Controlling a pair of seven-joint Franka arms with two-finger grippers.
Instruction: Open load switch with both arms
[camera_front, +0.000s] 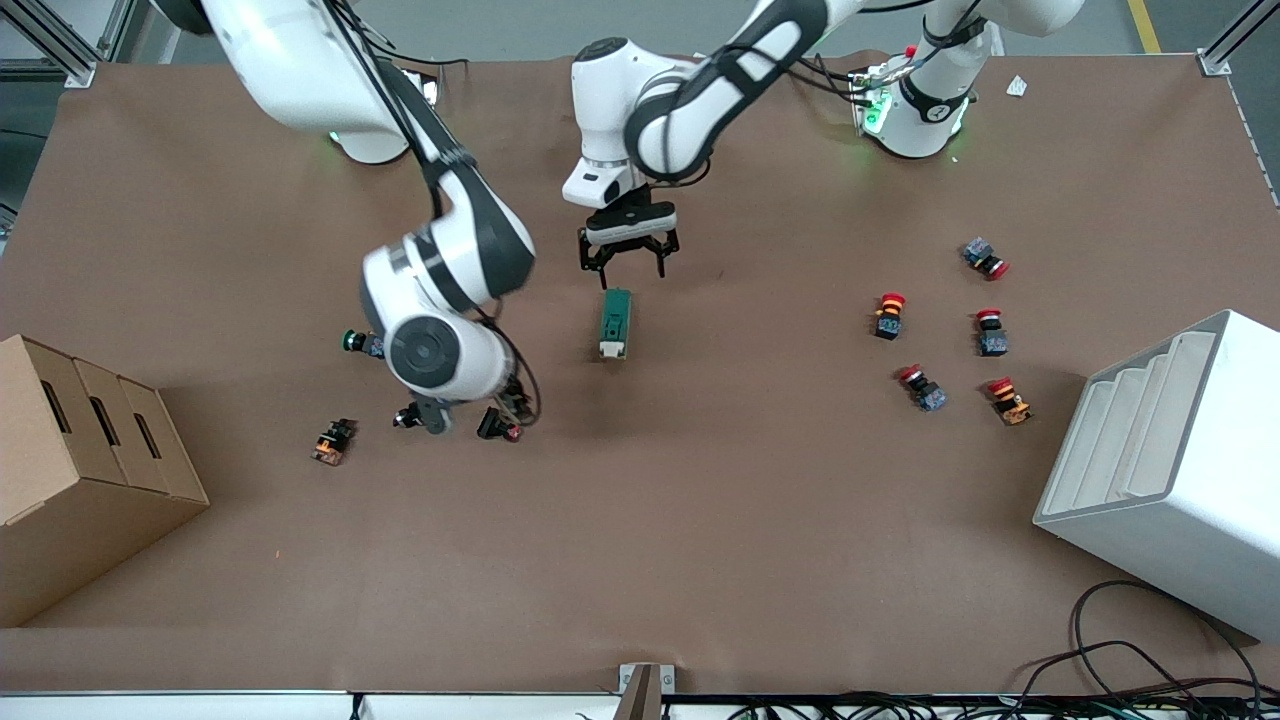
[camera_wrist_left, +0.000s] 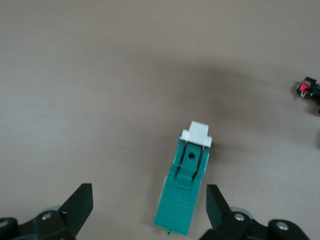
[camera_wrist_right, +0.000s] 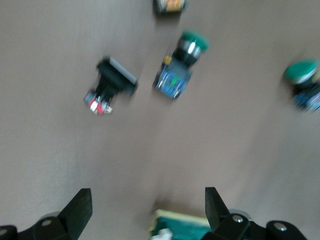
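Note:
The load switch (camera_front: 614, 323) lies flat near the table's middle, a dark-green block with its white lever end (camera_front: 611, 350) nearer to the front camera. My left gripper (camera_front: 628, 255) hangs open just over the switch's green end. In the left wrist view the switch (camera_wrist_left: 185, 195) lies between the spread fingers of the left gripper (camera_wrist_left: 148, 197), closer to one finger (camera_wrist_left: 216, 202), and neither finger touches it. My right gripper (camera_front: 462, 418) is open over the push-buttons toward the right arm's end. Only a corner of the switch (camera_wrist_right: 185, 230) shows beside the right gripper (camera_wrist_right: 146, 200).
Green-capped push-buttons (camera_front: 358, 342) (camera_wrist_right: 180, 65), a black one (camera_wrist_right: 107, 90) and an orange-bodied one (camera_front: 333, 441) lie under the right arm. Several red-capped push-buttons (camera_front: 890, 315) lie toward the left arm's end, by a white stepped bin (camera_front: 1170, 470). A cardboard box (camera_front: 80, 470) stands at the right arm's end.

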